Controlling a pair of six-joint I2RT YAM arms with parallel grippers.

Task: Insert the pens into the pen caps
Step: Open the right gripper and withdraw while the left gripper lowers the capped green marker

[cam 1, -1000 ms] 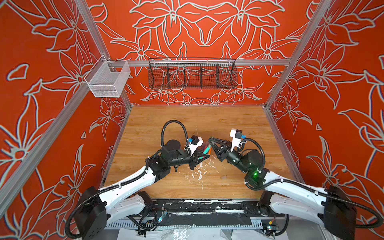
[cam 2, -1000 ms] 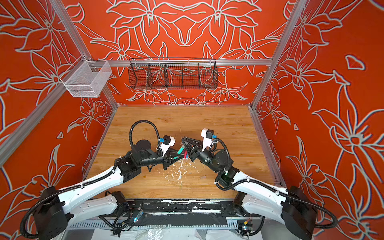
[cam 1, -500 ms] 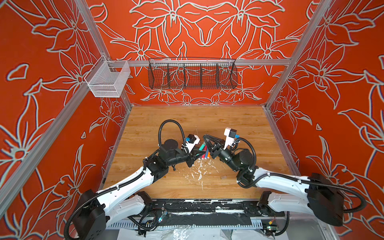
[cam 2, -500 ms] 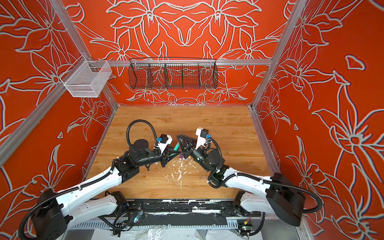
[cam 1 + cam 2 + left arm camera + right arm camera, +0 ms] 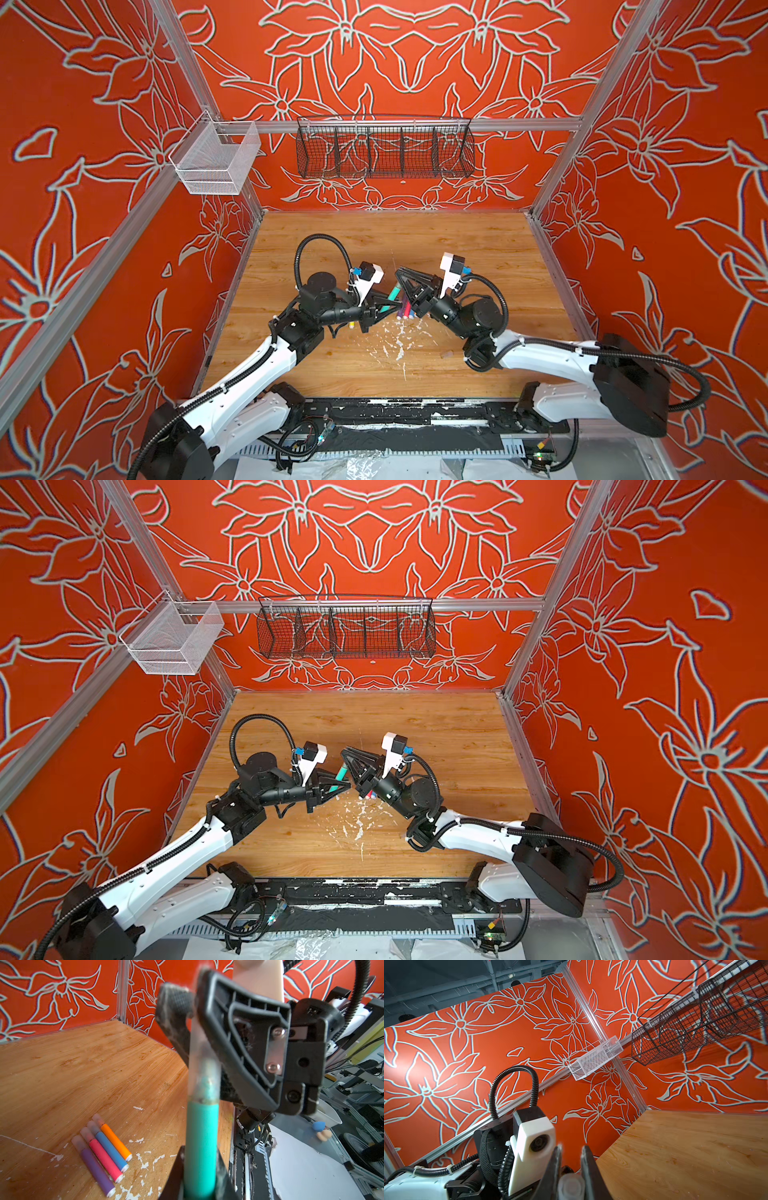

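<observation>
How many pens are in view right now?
5. The green pen is held in the left gripper; the purple pen, pink pen, blue pen and orange pen lie side by side on the table. Others may be hidden.

orange floral walls (image 5: 415, 62) | wood floor (image 5: 415, 241) | black wire basket (image 5: 384, 154) | white mesh basket (image 5: 216, 166)

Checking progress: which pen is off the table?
The green pen, gripped in the left tool; purple, pink, blue and orange pens lie together on the table.
</observation>
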